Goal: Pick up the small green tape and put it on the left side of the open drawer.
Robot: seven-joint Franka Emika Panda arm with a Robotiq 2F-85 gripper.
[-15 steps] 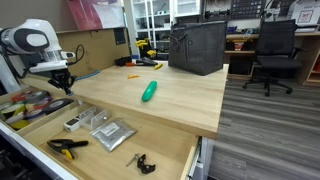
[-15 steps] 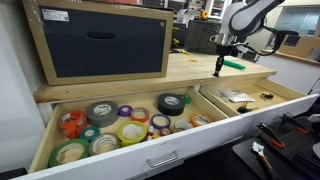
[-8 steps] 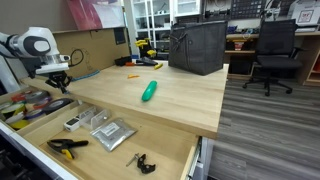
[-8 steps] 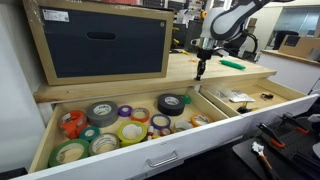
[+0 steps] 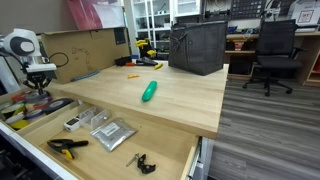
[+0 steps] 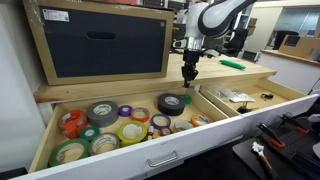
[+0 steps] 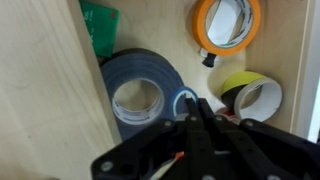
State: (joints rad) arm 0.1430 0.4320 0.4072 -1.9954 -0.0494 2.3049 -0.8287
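Note:
My gripper [image 6: 188,73] hangs over the tape-filled part of the open drawer [image 6: 110,165], near its wooden divider; it also shows in an exterior view [image 5: 40,89]. In the wrist view the fingers [image 7: 196,112] are close together, shut on the small green tape [image 7: 184,101], a tiny pale ring seen at the fingertips. Right below it lies a big grey-blue tape roll [image 7: 135,95]. The drawer's pale wood also shows in an exterior view [image 5: 175,150].
Several tape rolls fill this compartment: an orange one [image 7: 228,22], a yellow-black one [image 7: 250,95], a dark one [image 6: 172,102]. A teal oblong [image 5: 149,91] lies on the tabletop. Tools lie in the drawer's other compartment [image 5: 110,132]. A dark box [image 6: 100,42] stands on the table.
The gripper has moved off the tabletop and across to above the drawer's tape compartment, still shut on the small tape.

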